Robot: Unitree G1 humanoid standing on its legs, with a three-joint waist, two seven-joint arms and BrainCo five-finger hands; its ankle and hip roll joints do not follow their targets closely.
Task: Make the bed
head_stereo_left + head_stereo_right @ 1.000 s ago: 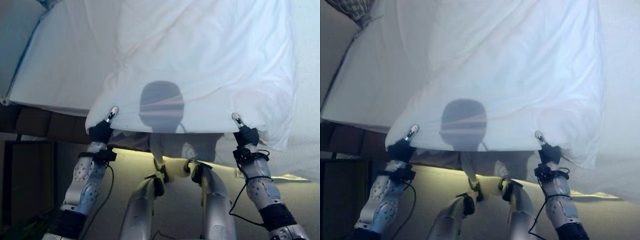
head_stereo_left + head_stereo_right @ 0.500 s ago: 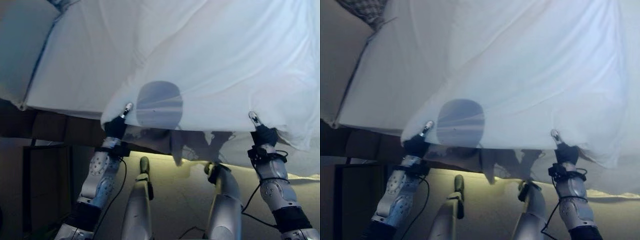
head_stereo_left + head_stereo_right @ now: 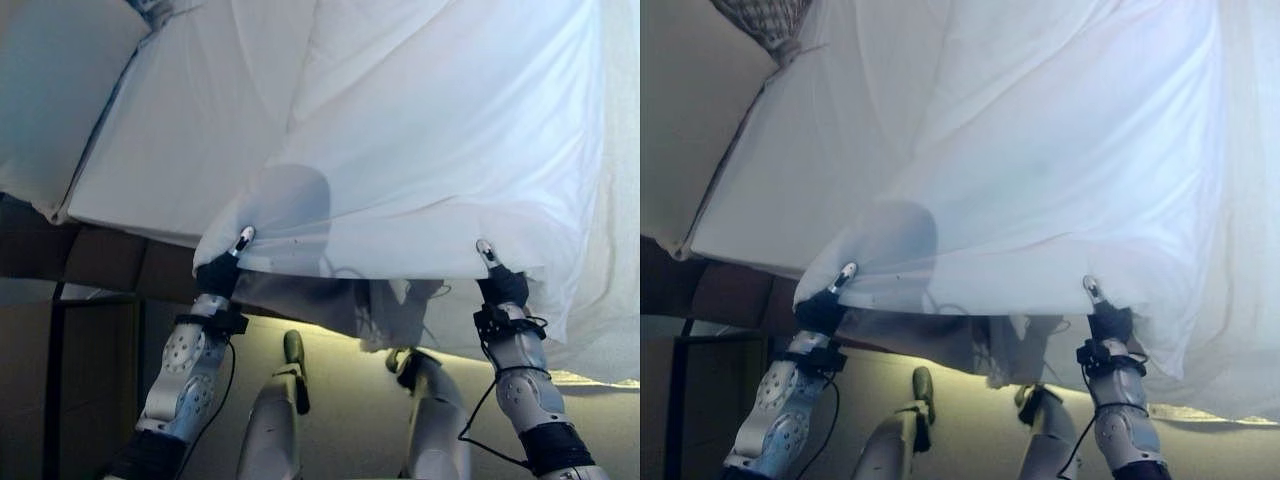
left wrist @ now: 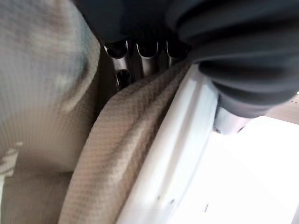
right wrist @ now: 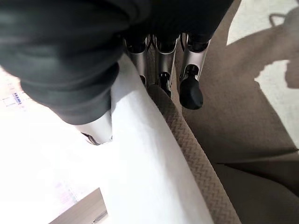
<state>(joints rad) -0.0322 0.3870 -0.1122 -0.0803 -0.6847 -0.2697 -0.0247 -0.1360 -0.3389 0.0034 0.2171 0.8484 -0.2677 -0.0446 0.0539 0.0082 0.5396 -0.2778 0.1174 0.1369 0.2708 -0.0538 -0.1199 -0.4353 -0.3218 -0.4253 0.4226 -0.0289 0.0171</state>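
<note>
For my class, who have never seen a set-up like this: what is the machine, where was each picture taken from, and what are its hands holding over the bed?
It is a humanoid robot making a bed. Two pictures come from a stereo camera on its head, looking down; two come from cameras on its wrists, very close to the fingers. The left hand and the right hand each grip the near edge of a white sheet, lifted and spread over the mattress. The wrist views show the fingers curled around the cloth, which has a white layer and a tan woven layer. A patterned fabric shows at the bed's far left corner.
</note>
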